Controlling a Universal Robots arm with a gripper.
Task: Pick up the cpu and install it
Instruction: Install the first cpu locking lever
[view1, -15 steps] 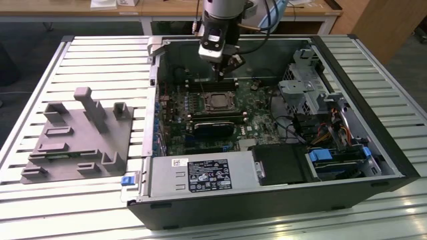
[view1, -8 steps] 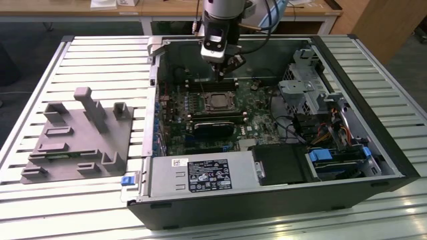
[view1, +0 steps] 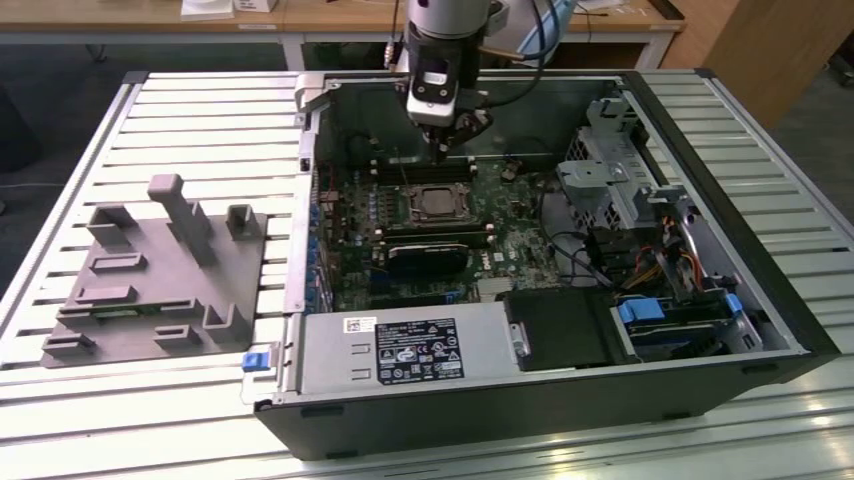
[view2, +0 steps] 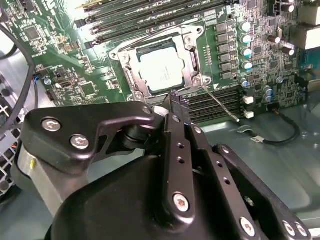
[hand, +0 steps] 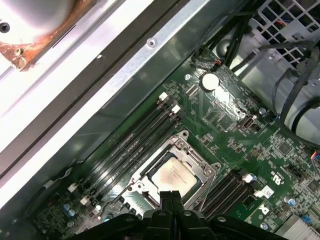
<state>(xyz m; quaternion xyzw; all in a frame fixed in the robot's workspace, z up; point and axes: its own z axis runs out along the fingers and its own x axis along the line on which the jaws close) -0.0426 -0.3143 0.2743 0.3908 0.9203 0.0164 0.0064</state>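
Note:
The cpu lies flat inside the metal-framed socket on the green motherboard of the open computer case; its silver top also shows in both wrist views. My gripper hangs inside the case, above the memory slots just beyond the socket. Its black fingertips are pressed together with nothing between them, a short way from the socket's edge and not touching the chip. A thin wire lever sticks out from the socket frame.
A grey fixture block with upright posts sits on the slatted table at the exterior view's left. Inside the case are memory slots, a power supply, a drive cage, loose cables and the case wall.

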